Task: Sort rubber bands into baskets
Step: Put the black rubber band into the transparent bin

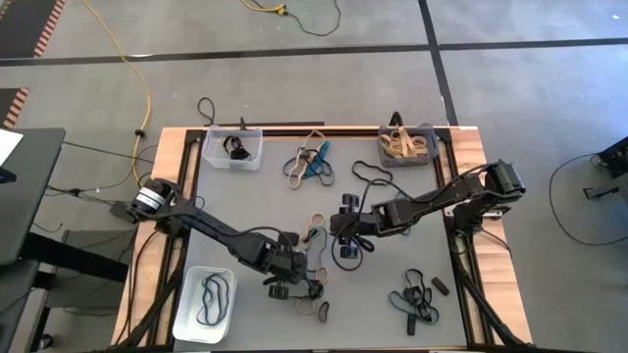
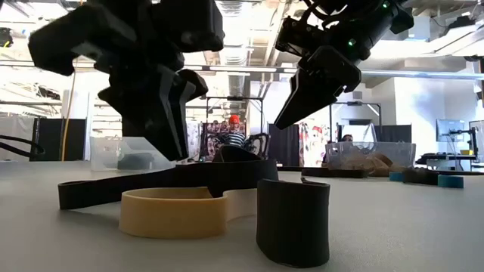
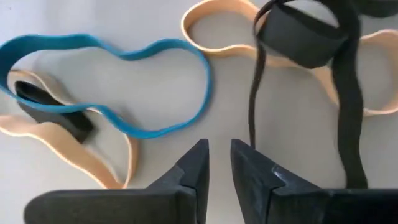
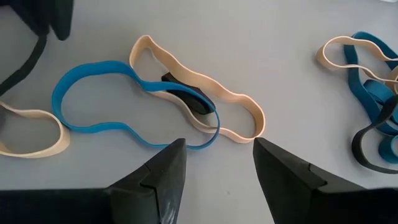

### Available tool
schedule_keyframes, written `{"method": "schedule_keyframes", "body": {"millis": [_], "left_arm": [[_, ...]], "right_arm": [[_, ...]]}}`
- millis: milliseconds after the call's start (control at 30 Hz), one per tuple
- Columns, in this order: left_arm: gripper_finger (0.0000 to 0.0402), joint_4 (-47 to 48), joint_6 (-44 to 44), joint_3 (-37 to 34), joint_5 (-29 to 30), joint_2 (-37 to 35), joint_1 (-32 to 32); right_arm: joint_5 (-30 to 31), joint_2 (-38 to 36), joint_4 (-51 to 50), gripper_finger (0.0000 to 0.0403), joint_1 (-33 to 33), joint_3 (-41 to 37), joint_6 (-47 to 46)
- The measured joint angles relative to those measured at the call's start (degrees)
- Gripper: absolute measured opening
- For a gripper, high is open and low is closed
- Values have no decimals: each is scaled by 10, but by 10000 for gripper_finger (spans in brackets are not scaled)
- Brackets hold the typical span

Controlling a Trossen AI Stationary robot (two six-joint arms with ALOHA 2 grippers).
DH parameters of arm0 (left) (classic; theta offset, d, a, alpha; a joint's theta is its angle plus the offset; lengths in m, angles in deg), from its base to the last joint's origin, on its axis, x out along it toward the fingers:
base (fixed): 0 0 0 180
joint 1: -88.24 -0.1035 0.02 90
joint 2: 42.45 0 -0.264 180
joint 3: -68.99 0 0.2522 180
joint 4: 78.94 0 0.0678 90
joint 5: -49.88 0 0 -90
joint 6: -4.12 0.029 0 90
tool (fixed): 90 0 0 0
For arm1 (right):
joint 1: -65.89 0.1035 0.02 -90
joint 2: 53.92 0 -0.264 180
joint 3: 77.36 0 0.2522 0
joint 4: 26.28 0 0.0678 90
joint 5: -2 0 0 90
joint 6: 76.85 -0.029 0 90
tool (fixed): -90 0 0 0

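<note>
Near the table's front middle, the left gripper (image 3: 217,163) hovers with fingers almost together, pinching nothing, above a thin black rubber band (image 3: 124,74). It should reopen and straddle one strand; the right gripper (image 4: 214,165) waits spread nearby.

Past the left gripper (image 3: 219,163), its jaws a narrow gap apart and empty, a blue band (image 3: 118,53) lies on the counter (image 3: 149,18), overlapping a tan band (image 3: 68,146); a black band (image 3: 345,93) crosses another tan one (image 3: 214,46).
</note>
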Motion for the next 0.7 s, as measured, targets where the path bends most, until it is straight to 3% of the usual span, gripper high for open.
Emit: {"method": "schedule_keyframes", "body": {"millis": [467, 567, 700], "left_arm": [[159, -48, -7, 1, -34, 56, 20], [152, -46, -9, 1, -24, 57, 17], [93, -45, 15, 1, -15, 57, 16]], "right_arm": [[-3, 0, 0, 217, 0, 0, -2], [-5, 0, 4, 217, 0, 0, -2], [-6, 0, 5, 217, 0, 0, -2]]}}
